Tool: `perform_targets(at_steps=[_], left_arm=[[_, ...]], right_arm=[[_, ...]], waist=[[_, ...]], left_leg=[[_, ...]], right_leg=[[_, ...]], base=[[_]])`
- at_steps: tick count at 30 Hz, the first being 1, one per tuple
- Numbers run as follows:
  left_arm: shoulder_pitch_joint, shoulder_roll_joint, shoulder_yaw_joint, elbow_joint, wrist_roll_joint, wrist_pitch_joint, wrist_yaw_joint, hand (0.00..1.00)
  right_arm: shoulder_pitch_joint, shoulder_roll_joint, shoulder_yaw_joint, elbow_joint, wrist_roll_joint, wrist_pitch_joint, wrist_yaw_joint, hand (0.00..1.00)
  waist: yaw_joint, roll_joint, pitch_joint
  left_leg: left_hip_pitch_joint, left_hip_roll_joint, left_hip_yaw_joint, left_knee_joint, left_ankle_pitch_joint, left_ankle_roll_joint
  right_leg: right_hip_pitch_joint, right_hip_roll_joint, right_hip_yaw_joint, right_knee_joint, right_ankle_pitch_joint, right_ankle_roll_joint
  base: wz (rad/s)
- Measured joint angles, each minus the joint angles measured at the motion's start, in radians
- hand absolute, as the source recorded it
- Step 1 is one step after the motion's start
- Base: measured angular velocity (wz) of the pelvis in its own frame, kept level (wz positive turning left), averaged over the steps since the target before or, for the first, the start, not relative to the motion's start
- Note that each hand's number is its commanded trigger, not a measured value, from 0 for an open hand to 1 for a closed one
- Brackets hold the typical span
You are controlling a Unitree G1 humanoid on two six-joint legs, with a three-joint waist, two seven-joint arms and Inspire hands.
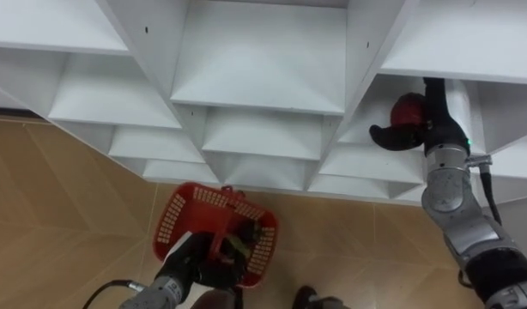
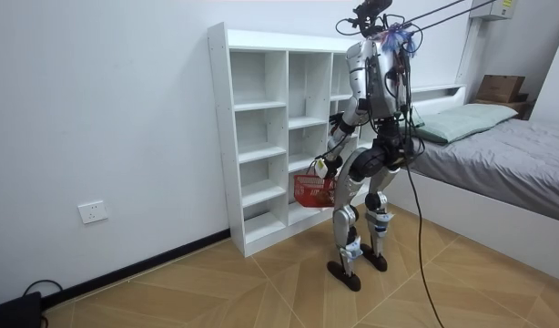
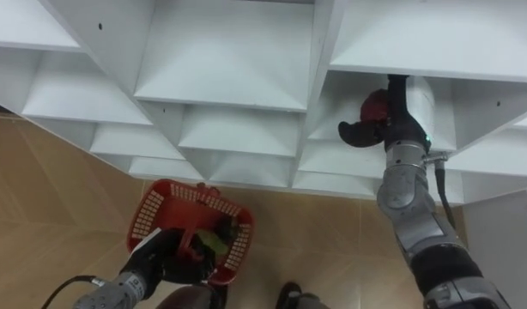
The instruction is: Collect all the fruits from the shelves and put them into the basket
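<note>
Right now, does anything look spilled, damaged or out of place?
Nothing stands out. The red basket hangs from the left hand with its contents inside, and the right hand is open beside a red fruit in a shelf compartment.

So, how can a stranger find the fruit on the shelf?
Find the white shelf unit against the wall. In a right-hand compartment, the right hand is open beside a round red fruit. Nothing else lies on the shelves; the red basket hangs lower, from the left hand.
</note>
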Motion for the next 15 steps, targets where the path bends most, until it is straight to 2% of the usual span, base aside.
perform_targets(at_steps=[15], left_arm=[[0.001,0.0,-0.005,0.003,-0.001,0.0,-0.002,1.0]], right_arm=[[0.0,0.0,-0.001,0.0,0.001,0.0,-0.039,0.0]], waist=[[-0.008,-0.001,-0.0005]], left_leg=[[0.0,0.0,0.0,0.001,0.0,0.0]], right_leg=[[0.001,-0.002,-0.001,0.003,0.0,0.0]], base=[[0.0]])
